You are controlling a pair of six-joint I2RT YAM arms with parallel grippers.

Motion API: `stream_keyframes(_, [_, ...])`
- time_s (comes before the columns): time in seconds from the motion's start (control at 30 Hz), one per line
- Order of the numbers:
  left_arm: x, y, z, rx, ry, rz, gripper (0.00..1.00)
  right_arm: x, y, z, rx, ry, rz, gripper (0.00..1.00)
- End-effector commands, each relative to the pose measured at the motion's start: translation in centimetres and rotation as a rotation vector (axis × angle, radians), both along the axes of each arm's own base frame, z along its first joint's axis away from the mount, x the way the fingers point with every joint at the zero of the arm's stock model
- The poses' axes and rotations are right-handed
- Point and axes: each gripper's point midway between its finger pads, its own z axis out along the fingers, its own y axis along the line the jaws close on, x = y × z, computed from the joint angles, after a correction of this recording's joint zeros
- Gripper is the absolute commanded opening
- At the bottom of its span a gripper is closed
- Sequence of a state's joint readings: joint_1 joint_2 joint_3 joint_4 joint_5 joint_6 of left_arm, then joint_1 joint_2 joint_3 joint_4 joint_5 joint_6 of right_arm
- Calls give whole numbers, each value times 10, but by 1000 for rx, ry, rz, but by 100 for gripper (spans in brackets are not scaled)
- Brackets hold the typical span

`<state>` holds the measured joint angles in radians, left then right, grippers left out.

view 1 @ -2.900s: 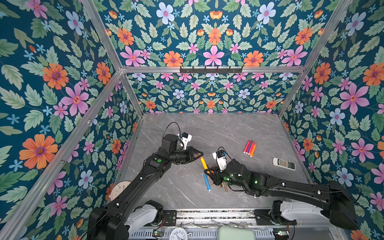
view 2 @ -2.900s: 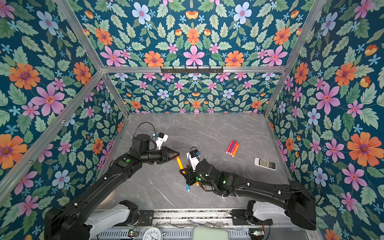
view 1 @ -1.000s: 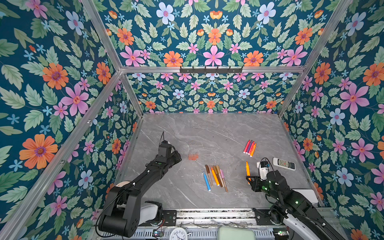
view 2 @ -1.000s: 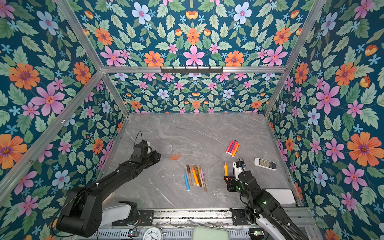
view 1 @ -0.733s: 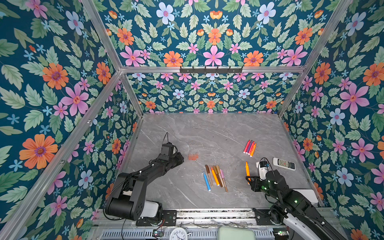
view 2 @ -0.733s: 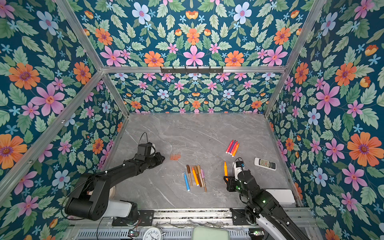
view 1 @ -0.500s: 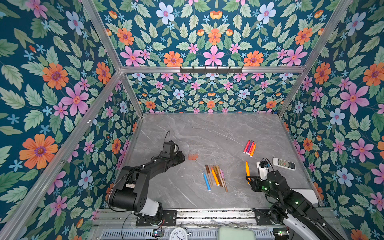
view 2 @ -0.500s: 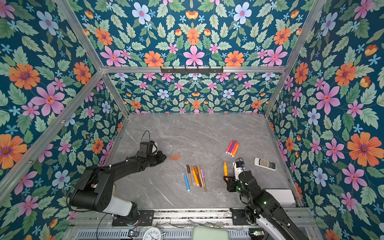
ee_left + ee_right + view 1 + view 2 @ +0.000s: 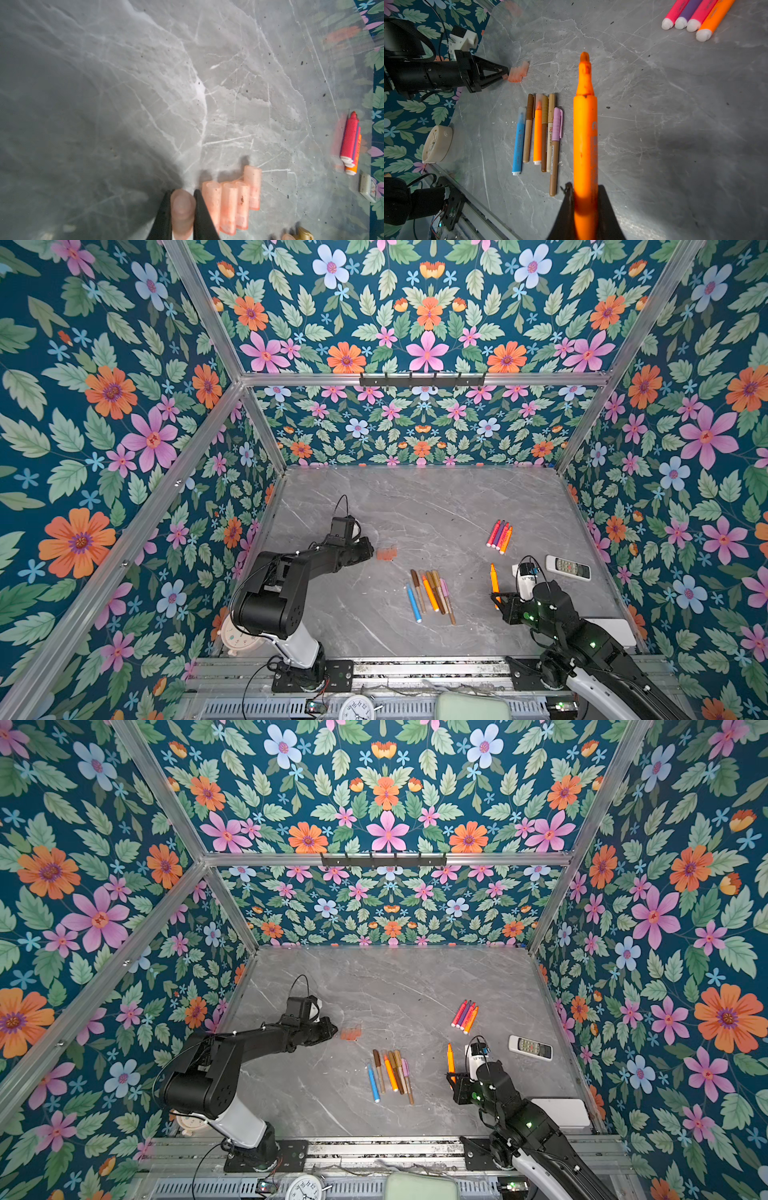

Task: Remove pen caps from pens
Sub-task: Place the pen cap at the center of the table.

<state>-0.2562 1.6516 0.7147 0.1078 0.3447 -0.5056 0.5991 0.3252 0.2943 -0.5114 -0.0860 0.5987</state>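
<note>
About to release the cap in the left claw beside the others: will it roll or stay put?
Probably rolls a little: the cap in the left claw is a smooth round tube. It looks thin and light, so easy to nudge. The four caps lying side by side should stop it.

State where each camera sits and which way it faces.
Both top views: high over the near edge, looking down toward the back wall at the table; left arm and right arm show.
Left wrist: on the left arm, looking past the left gripper, shut on a pen cap, at loose caps.
Right wrist: on the right arm, looking along the orange pen in the right gripper, toward the row of pens.
Shared: both wrist views show the loose caps.
</note>
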Motion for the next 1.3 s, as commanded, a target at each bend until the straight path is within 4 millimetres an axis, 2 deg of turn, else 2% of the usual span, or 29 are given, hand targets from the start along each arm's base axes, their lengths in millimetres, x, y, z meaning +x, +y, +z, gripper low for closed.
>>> stream_keyframes(0.0, [-14,5,-15,37,68,-16,8,2,2,5,7,-23,11,0])
stream_keyframes(0.73, [-26,-2,-6,-14,68,-41,15,2,3,4,9,-24,16,0])
stream_keyframes(0.87, [-26,-4,-6,-20,67,-44,23,2,4,4,8,-23,18,0])
stream_keyframes(1.03, [-25,-3,-5,-16,66,-41,39,2,4,4,10,-23,19,0])
stream_keyframes(1.27, [-24,0,-4,-5,62,-26,43,2,3,5,10,-26,14,0])
